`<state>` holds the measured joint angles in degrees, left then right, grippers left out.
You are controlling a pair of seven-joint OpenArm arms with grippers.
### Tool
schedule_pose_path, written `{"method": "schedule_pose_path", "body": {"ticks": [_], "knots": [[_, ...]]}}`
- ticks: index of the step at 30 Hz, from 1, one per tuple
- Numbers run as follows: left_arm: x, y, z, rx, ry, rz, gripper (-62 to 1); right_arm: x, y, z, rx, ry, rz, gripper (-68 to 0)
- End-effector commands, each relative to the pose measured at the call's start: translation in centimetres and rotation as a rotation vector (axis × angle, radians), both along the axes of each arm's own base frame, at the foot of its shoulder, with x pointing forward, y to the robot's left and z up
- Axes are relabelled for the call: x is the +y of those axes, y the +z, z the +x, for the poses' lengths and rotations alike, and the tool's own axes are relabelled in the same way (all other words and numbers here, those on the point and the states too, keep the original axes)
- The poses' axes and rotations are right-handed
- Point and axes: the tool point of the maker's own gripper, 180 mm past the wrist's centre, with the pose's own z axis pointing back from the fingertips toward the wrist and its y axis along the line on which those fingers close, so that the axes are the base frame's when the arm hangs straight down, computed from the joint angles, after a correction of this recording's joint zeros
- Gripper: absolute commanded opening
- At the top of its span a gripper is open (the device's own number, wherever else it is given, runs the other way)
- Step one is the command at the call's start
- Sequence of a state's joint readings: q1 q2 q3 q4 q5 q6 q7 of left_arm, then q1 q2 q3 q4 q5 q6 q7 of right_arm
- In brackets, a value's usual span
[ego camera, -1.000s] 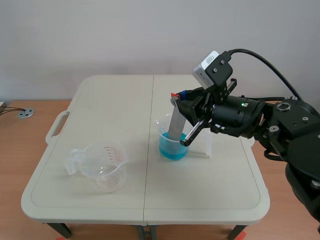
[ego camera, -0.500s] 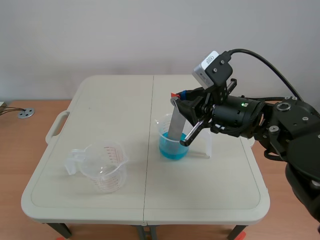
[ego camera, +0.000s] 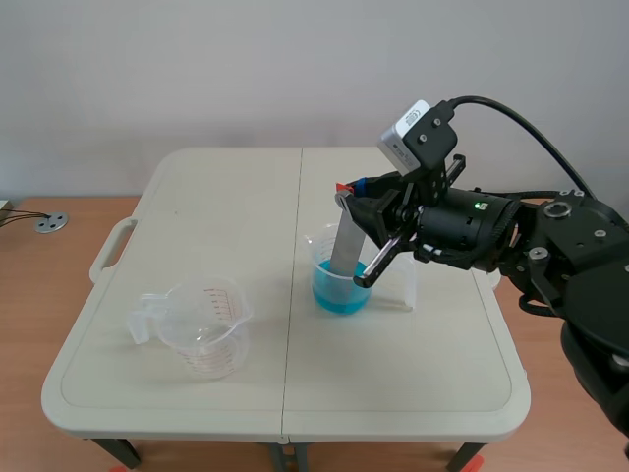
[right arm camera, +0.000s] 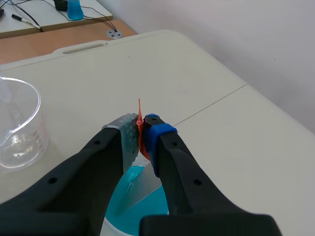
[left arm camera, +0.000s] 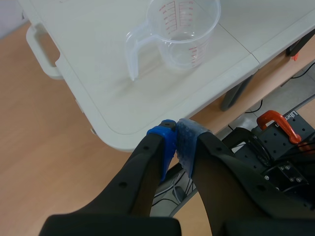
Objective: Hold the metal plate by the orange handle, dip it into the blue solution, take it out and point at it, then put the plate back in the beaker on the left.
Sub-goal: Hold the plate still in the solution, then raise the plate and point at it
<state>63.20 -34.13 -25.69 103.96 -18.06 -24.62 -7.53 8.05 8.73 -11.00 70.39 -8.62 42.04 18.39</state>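
One plate [ego camera: 345, 246], which we clamp by its orange handle [right arm camera: 140, 117] in the right gripper [right arm camera: 142, 130], hangs steeply below it into the blue solution [ego camera: 339, 295]; the left gripper [left arm camera: 176, 136] is clenched empty.

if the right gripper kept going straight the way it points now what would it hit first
Probably nothing close by, as the right gripper points almost level out over the beaker of blue solution; the metal plate it holds stands in it.

Metal plate [ego camera: 345, 246] tilted in blue solution [ego camera: 334, 294]
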Motion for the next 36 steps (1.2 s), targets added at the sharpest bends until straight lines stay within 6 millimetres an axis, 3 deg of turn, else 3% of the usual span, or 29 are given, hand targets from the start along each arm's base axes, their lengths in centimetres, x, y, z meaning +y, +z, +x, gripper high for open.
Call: {"method": "schedule_pose_path", "body": {"ticks": [1, 10, 16, 26, 36], "knots": [[-0.2, 0.3, 0.0, -0.007, 0.001, -0.018, -59.6, 0.0, 0.4, 0.2, -0.009, 0.01, -0.005, -66.2], [-0.2, 0.3, 0.0, -0.007, 0.001, -0.017, -59.6, 0.0, 0.5, 0.2, -0.015, 0.012, 0.002, -66.2], [-0.2, 0.3, 0.0, -0.008, 0.001, -0.018, -59.6, 0.0, 1.7, 0.3, -0.054, 0.018, 0.015, -66.2], [0.9, 1.3, 1.3, -0.096, 0.068, 0.008, -59.6, 0.1, 5.6, 0.3, -0.176, 0.04, 0.004, -66.2], [1.0, 1.3, 1.4, -0.098, 0.073, 0.012, -59.6, 0.1, 9.4, 0.0, -0.29, 0.044, 0.005, -66.2]]}}
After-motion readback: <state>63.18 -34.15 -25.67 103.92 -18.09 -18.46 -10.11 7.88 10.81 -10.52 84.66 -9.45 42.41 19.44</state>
